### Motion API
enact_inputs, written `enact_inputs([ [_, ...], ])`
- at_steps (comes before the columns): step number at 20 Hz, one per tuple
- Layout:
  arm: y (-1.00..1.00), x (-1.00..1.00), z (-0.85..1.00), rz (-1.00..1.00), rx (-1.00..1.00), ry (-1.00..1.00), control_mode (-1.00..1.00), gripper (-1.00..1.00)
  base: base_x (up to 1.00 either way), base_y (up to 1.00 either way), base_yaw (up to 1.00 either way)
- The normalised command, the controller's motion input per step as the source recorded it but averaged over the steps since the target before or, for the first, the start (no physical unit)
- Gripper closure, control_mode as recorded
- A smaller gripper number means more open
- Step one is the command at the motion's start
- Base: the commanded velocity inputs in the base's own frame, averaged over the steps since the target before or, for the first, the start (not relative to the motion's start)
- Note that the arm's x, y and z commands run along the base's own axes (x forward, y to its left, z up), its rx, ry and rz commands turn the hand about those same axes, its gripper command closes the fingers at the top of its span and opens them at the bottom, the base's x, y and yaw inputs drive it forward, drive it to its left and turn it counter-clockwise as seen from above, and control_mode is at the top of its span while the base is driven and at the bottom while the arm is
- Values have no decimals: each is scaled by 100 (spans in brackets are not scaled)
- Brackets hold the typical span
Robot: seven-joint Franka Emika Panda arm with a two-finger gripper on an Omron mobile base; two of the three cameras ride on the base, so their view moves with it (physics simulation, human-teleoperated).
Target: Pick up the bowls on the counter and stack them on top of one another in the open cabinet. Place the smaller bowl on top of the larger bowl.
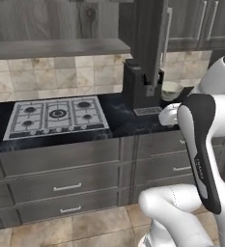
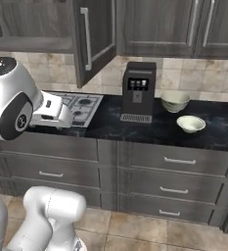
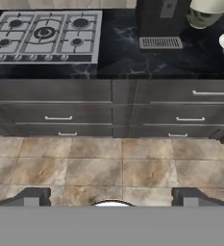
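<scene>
**Both bowls on the counter, gripper spread and empty**

A dark coffee machine (image 2: 137, 91) stands on the counter (image 2: 110, 125) between the hob (image 2: 79, 108) on the left and the bowls on the right. The larger bowl (image 2: 175, 101) sits far back near the tiled wall, just right of the machine. The smaller bowl (image 2: 191, 123) lies nearer the front edge, a little further right, apart from its mate.

Above the hob, the open cabinet (image 2: 30, 43) shows a bare grey shelf. Its door (image 2: 93, 37) swings out toward the room, the bar handle facing forward, and hangs over the counter left of the machine. In the left base view the door edge (image 1: 150, 38) partly hides the coffee machine.

The gripper (image 3: 111, 197) is released, fingers (image 3: 34, 197) wide apart with nothing between them, held out over the tan floor tiles (image 3: 108, 168) and looking at the grey drawers (image 3: 56, 108).
</scene>
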Motion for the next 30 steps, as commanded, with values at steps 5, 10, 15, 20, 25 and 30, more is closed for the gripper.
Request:
enact_inputs([
  [5, 0, 0, 0, 0, 0, 0, 100, -100, -14, -61, 2],
  [10, 0, 0, 0, 0, 0, 0, 100, -100, -13, -58, 3],
  [15, 0, 0, 0, 0, 0, 0, 100, -100, -8, -54, 3],
  [20, 0, 0, 0, 0, 0, 0, 100, -100, -1, -53, 4],
  [25, 0, 0, 0, 0, 0, 0, 100, -100, 8, -50, 4],
  [30, 0, 0, 0, 0, 0, 0, 100, -100, 34, -42, 4],
])
